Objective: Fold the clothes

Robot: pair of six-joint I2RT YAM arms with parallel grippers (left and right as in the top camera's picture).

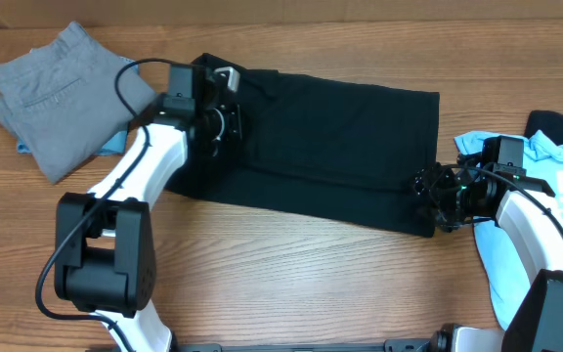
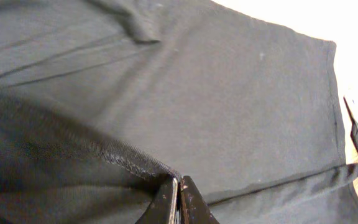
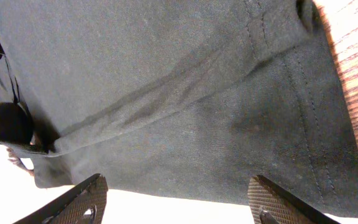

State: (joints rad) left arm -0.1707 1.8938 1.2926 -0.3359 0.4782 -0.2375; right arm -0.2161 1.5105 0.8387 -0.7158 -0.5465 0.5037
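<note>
Two grippers are working for us: our left gripper [image 2: 179, 200] is pinching shut on a hemmed edge of the black T-shirt [image 1: 330, 137] lying mid-frame, while our right gripper [image 1: 428, 188] is sitting spread wide at its lower-right corner.

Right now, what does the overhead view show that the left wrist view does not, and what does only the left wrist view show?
Only the overhead view shows the grey trousers at the far left, and the whole outline of the black T-shirt, which lies spread out. Only the left wrist view shows the left end effector closed on the shirt's stitched hem, which is raised into a ridge. Both show the black T-shirt and the light-blue tee beyond its right edge, though the wrist view catches only a sliver of the tee.
</note>
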